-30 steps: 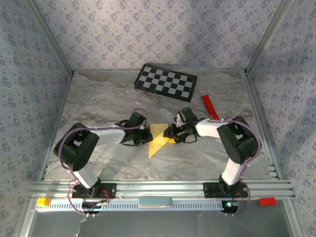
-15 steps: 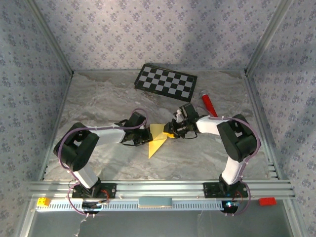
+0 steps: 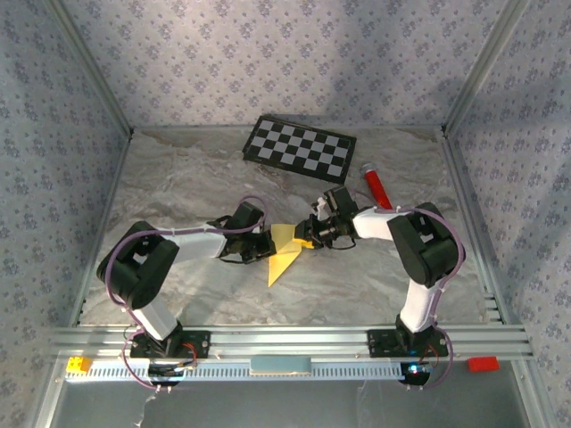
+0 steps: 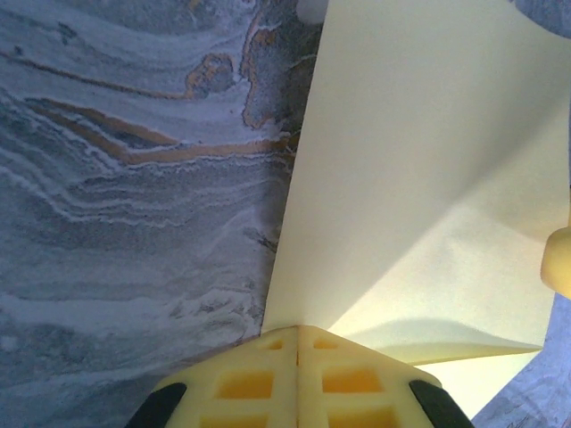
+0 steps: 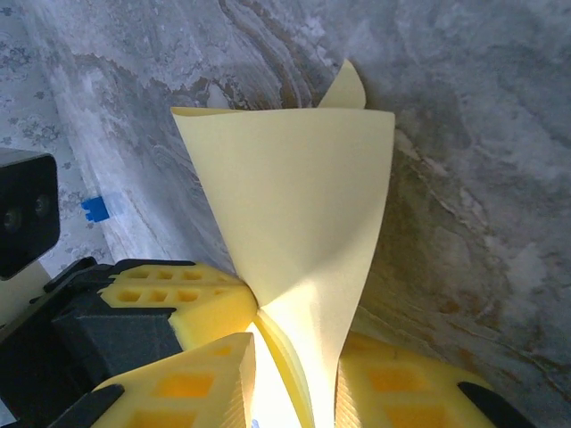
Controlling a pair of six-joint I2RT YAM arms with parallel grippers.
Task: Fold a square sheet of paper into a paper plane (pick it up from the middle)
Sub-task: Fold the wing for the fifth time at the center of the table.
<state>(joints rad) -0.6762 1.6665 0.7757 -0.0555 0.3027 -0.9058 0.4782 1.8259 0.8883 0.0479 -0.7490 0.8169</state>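
Patterned wallpaper closes in the marbled table (image 3: 178, 187) on three sides, and the checkerboard panel (image 3: 301, 147) lies at the far edge, well apart from the action. In the middle of the table the yellow paper sheet (image 3: 284, 257) is between both arms, part-folded, its point trailing toward the near side. The left gripper (image 3: 266, 245) is clenched on the sheet's left edge. The right gripper (image 3: 308, 239) is closing on a curled, layered bunch on the right. To my eye the risk is a tear or a crooked crease if either arm pulls away, or the loose curl slipping past the right pads
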